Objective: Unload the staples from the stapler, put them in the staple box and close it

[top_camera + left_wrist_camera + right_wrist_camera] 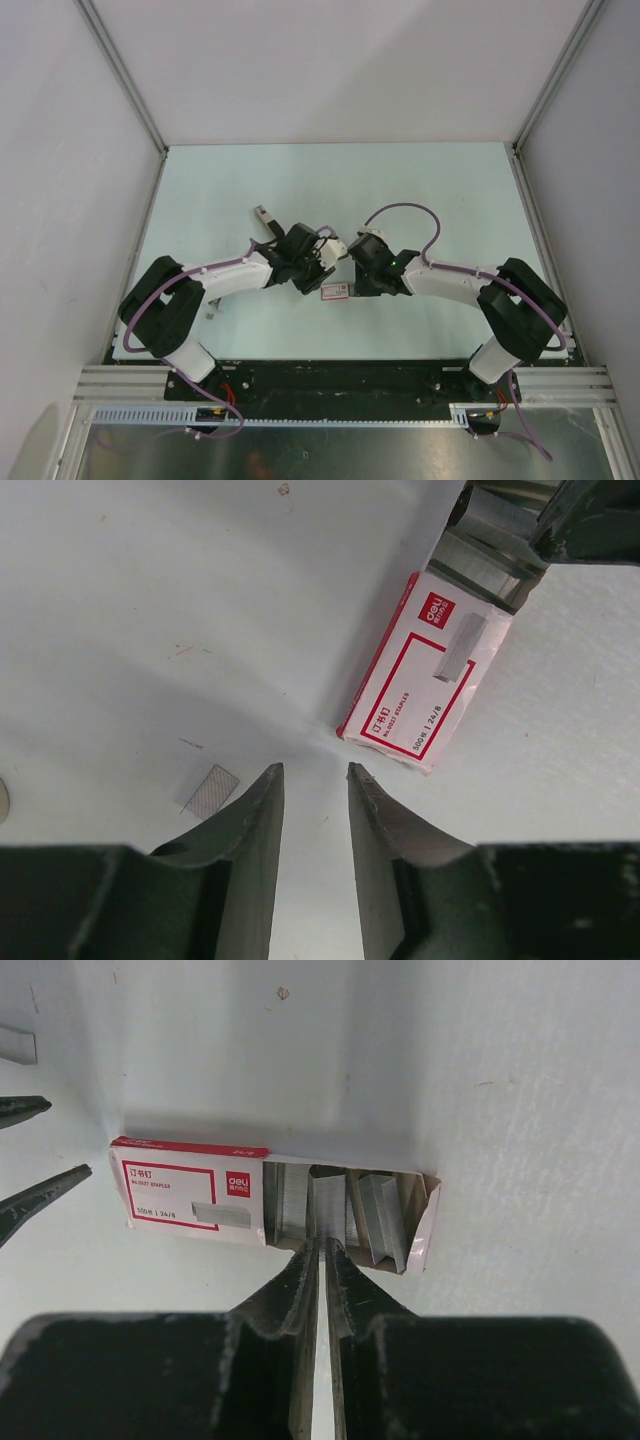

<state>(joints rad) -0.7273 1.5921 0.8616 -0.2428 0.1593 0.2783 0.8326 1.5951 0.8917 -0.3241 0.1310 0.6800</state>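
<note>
A small red and white box of staples point(335, 291) lies flat between my two grippers; its print reads staples, so it is a box, not a stapler. In the right wrist view its sleeve point(190, 1195) is slid left and the open tray point(420, 1230) shows several silver staple strips. My right gripper point(322, 1243) is shut on the near end of one strip point(327, 1200) in the tray. My left gripper point(315, 772) is open and empty, low over the table just short of the box's closed end point(420, 695). No stapler shows for certain.
A loose staple strip point(208, 791) lies flat on the table left of my left fingers. A small grey and black object point(264, 214) lies behind the left arm, too small to tell. Grey walls enclose the white table point(200, 200).
</note>
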